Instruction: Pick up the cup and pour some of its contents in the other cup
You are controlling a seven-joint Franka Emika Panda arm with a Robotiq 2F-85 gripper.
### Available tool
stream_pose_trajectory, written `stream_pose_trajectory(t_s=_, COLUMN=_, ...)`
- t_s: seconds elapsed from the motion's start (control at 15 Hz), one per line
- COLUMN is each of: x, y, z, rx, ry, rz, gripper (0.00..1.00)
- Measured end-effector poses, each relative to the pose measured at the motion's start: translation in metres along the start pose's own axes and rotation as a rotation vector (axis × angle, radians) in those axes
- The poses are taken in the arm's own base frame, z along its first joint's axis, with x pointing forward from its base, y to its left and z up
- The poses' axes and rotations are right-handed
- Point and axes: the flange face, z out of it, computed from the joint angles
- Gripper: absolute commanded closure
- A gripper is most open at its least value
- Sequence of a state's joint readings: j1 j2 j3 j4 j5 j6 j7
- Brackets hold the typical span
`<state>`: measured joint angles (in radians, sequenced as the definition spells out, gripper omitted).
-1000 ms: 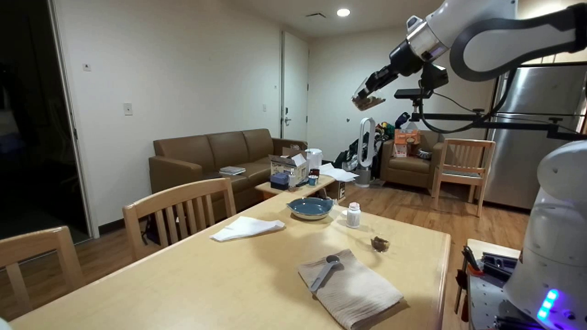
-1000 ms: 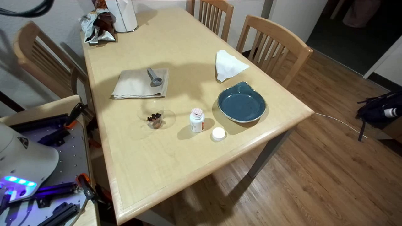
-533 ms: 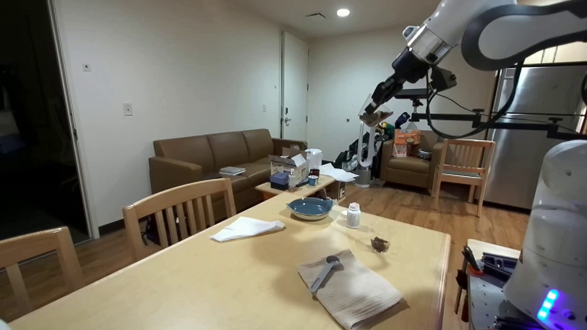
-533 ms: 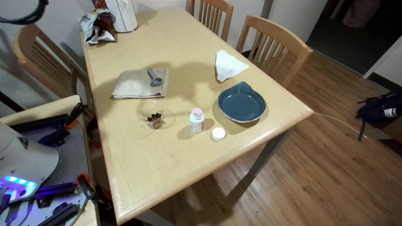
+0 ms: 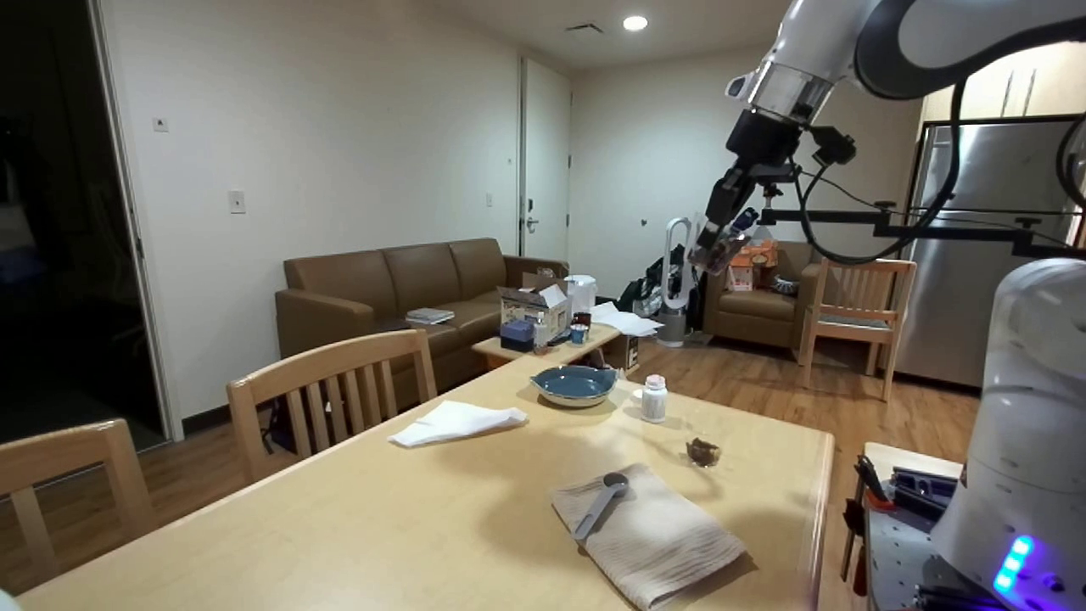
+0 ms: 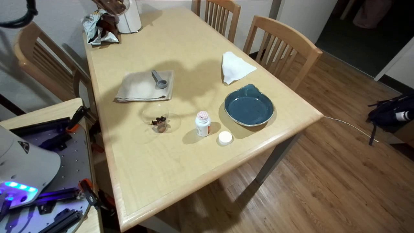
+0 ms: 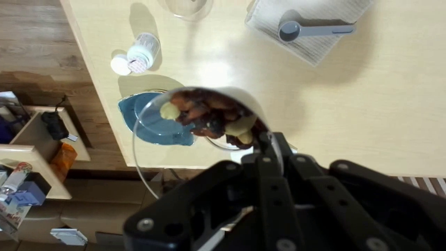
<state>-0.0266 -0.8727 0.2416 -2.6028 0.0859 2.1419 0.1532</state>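
Note:
My gripper (image 5: 711, 231) is shut on the wall of a clear cup (image 5: 724, 252) and holds it tilted, well above the table. In the wrist view, the gripper (image 7: 275, 144) pinches one side of this cup (image 7: 212, 115), which holds nuts and dried fruit. Part of the held cup (image 6: 114, 5) also shows at the top edge of an exterior view. The other clear cup (image 6: 159, 121) stands on the table with a few dark pieces in it. It shows in an exterior view (image 5: 703, 452) and partly at the top of the wrist view (image 7: 190, 8).
A white bottle (image 6: 202, 124), its white lid (image 6: 225, 138) and a blue dish (image 6: 249, 106) stand near the table cup. A folded cloth (image 6: 142, 89) bears a grey scoop (image 6: 158, 79). A white napkin (image 6: 236, 68), a snack bag (image 6: 102, 27) and a paper roll (image 6: 130, 17) lie farther off.
The arm has lowered the held cup and moved it right in an exterior view, with the gripper pointing more steeply down. The held cup has entered an exterior view at its top edge.

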Motion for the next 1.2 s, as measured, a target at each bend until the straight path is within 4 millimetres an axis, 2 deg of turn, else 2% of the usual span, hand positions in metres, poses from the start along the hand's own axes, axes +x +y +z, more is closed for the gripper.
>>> stream_pose_trajectory(t_s=0.27, x=-0.001, y=0.0, z=0.003, rx=0.004, ry=-0.022, rz=0.0, gripper=0.95)
stream_pose_trajectory(t_s=0.4, x=-0.011, y=0.0, z=0.008, rx=0.01, ry=-0.126, rz=-0.005, gripper=0.95)
stream_pose_trajectory(t_s=0.67, x=-0.024, y=-0.025, z=0.004, rx=0.099, ry=-0.305, rz=-0.048, gripper=0.95)
stream_pose_trajectory(t_s=0.87, x=-0.022, y=-0.047, z=-0.001, rx=0.167, ry=-0.399, rz=-0.086, gripper=0.95)
stream_pose_trajectory(t_s=1.2, x=-0.015, y=-0.048, z=0.004, rx=0.171, ry=-0.437, rz=-0.09, gripper=0.95)
